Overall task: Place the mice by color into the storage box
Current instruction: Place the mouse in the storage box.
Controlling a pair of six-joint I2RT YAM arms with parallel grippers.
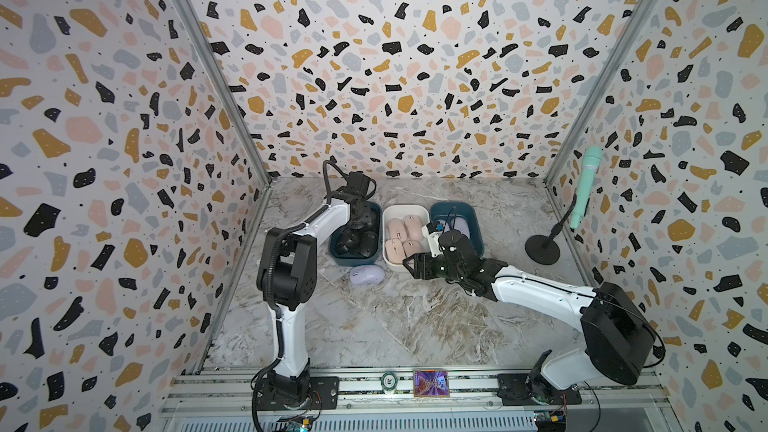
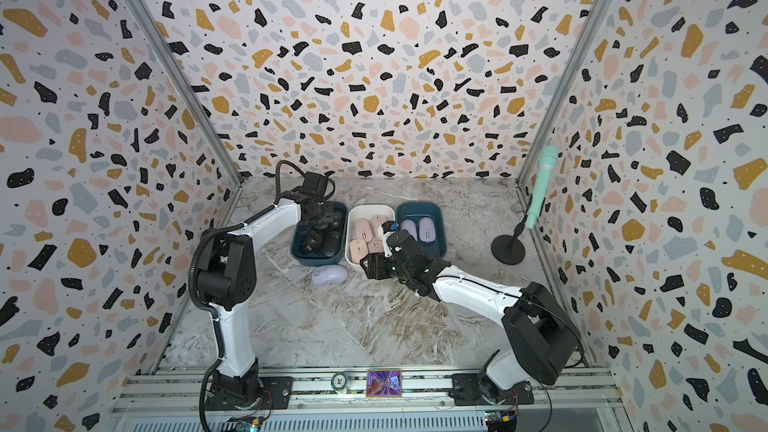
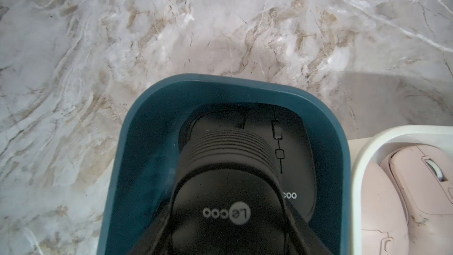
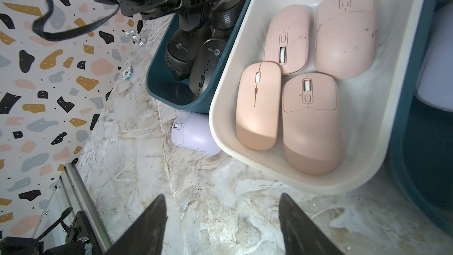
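Three boxes stand close side by side at the far part of the marble table (image 1: 395, 326): the left teal box (image 1: 353, 261), the white box (image 1: 405, 207) in the middle and the right teal box (image 2: 419, 205).

The left gripper (image 1: 358, 224) reaches down into the left teal box and is clamped on a black mouse (image 3: 228, 192). In the left wrist view this mouse sits tilted between the two fingers, with its logo end towards the camera. It is above the other black mice (image 3: 291, 155), which lie on the bottom of the same box.

The white box holds four pink mice (image 4: 311, 123), all lying flat with the wheels up, two nearer and two farther. In the right teal box two lavender mice (image 2: 427, 229) lie next to each other.

One more lavender mouse (image 1: 366, 275) is outside the boxes. It lies on the table just in front of the left teal box, near the corner of the white box, and in the right wrist view the white rim hides a part of it (image 4: 193, 136).

The right gripper (image 4: 220, 199) hangs over bare table just in front of the white box. Its jaws stand apart and nothing is between them. It is near the lavender mouse on the table but does not touch it.

A mint-green microphone (image 1: 586, 184) stands on a black stand by the right wall
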